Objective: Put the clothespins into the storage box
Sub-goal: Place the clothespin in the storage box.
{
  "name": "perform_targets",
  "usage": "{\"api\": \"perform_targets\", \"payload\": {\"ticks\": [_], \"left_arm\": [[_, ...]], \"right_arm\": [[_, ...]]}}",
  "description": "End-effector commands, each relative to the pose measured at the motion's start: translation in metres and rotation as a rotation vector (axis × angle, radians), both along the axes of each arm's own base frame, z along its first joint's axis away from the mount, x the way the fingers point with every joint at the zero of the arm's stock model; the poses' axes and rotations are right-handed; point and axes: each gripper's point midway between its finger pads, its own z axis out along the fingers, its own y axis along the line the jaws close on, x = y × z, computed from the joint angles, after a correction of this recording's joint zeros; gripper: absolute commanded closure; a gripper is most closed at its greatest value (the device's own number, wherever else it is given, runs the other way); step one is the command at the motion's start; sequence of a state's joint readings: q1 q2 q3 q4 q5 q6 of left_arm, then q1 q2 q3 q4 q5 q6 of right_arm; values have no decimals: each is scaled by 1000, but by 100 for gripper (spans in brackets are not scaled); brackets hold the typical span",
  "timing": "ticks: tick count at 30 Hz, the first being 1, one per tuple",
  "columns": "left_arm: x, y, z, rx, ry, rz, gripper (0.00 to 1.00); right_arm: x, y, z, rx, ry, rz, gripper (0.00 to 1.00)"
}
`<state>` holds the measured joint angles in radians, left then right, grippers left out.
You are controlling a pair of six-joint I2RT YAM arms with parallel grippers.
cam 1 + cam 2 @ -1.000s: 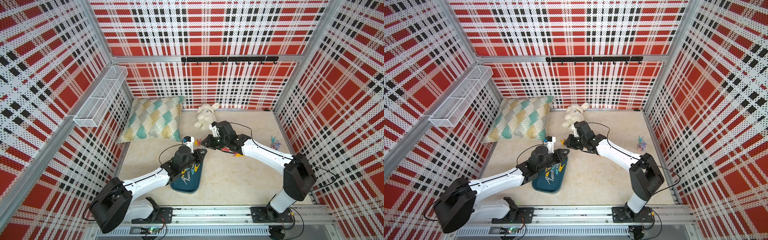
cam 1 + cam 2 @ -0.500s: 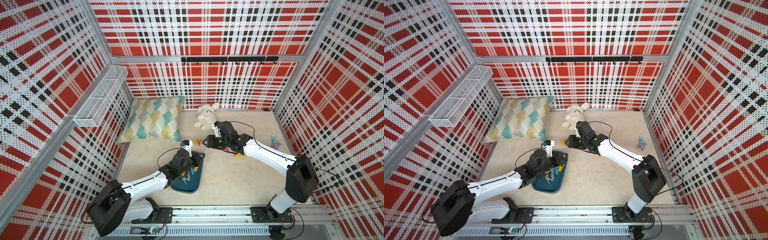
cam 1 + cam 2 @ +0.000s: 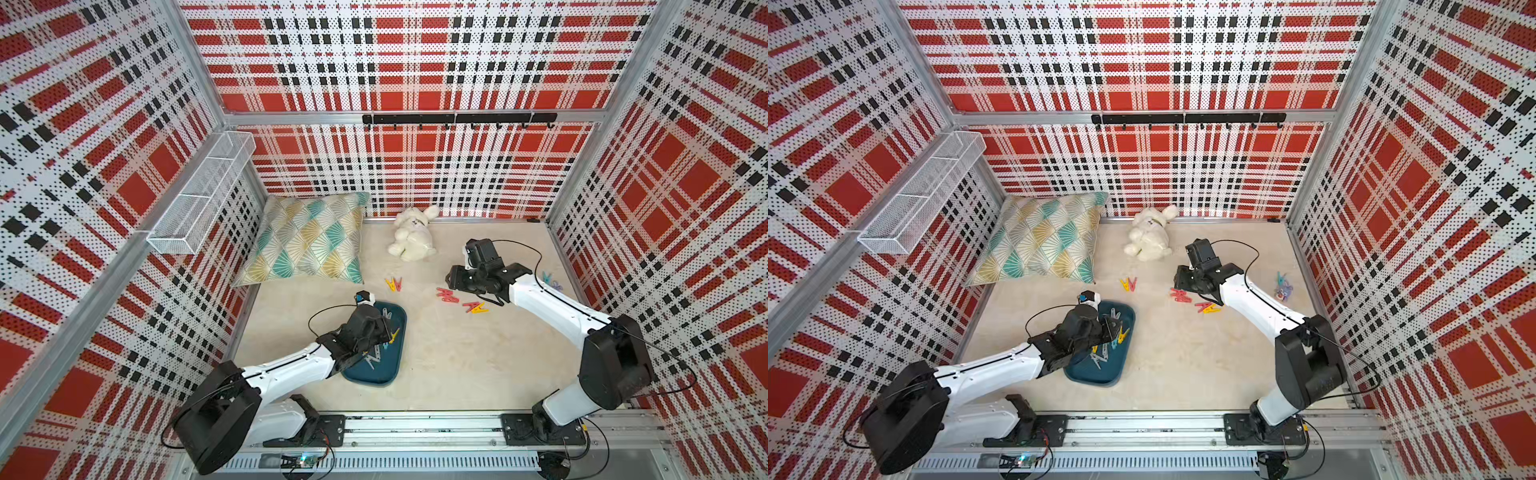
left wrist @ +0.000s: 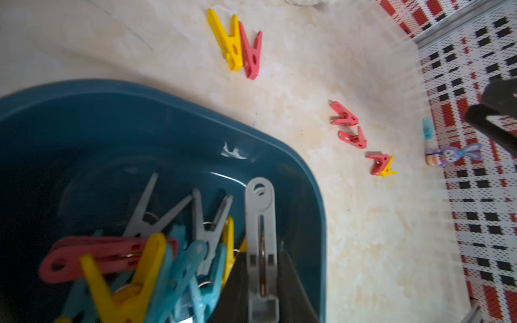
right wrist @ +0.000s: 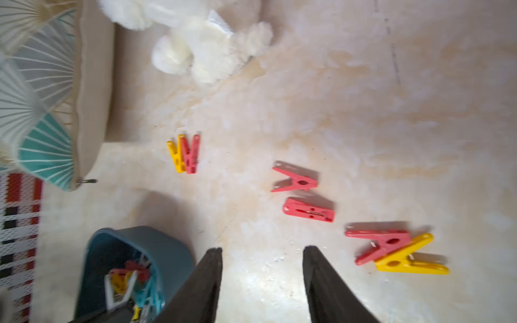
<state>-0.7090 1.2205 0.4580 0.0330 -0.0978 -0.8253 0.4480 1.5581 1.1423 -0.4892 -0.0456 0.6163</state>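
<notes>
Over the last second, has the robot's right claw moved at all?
Yes. In a top view the right gripper has slid away from the plush rabbit and the yellow-and-red pair, ending beside the two red clothespins.

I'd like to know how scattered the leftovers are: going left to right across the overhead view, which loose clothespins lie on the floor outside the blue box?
yellow-and-red pair → two red clothespins → red-and-yellow pair → light blue clothespin
</notes>
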Motion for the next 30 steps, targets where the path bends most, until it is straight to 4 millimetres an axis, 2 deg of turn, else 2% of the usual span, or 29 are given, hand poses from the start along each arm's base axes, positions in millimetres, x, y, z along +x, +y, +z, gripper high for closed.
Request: {"api": "perform_targets", "payload": {"ticks": [1,8,17,25,30], "left_arm": [[-10,20,-13,95,22,33,97],[-20,38,-15,150,29,73,96],[-25,47,-18,172,35,87,93],[-24,47,-14,177,30,90,84],[-22,46,-9,175,22,93,68]], "right_arm": [[0,-29,-15,-93,16,-29,46],[2,-65,-50,-107,78,-111,47],[2,-94,-70,-126,104,-147,49],[1,-108,-75,-130,115,-172,49],[1,-111,-76,-133,117,-178,49]]}}
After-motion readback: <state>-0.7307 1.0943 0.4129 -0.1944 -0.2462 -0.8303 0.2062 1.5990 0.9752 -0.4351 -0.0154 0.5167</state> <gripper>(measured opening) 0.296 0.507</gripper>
